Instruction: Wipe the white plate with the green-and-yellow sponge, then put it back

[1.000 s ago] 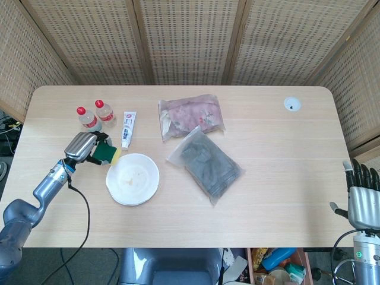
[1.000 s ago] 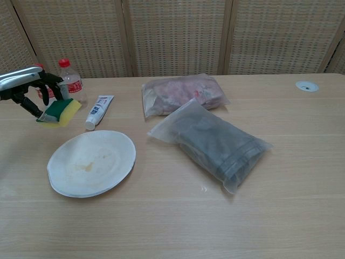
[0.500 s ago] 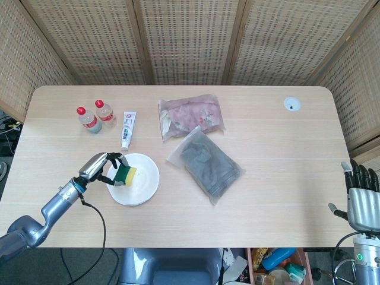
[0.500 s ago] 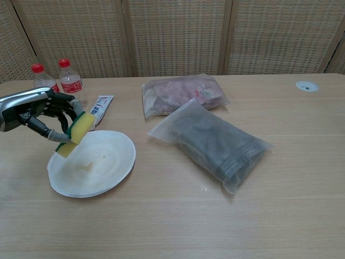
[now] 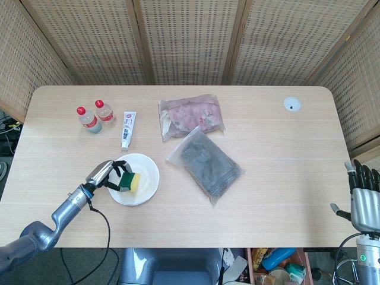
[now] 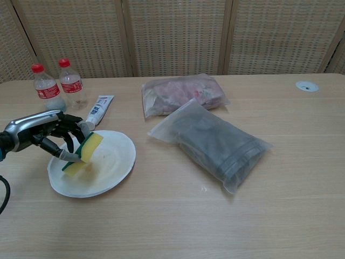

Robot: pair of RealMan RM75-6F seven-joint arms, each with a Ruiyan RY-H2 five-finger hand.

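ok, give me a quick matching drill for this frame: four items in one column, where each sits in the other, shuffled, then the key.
Items
1. green-and-yellow sponge
2. toothpaste tube
3. dark bag
4. right hand

Places
A. at the table's right edge, holding nothing
B. lying between the bottles and the pink bag
C. held by the left hand over the white plate
D. lying right of the plate, in front of the pink bag

Pairs: 1-C, 2-B, 3-D, 4-A

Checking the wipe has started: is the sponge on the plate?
Not yet: the left hand holds the sponge tilted, its yellow face just above the white plate.
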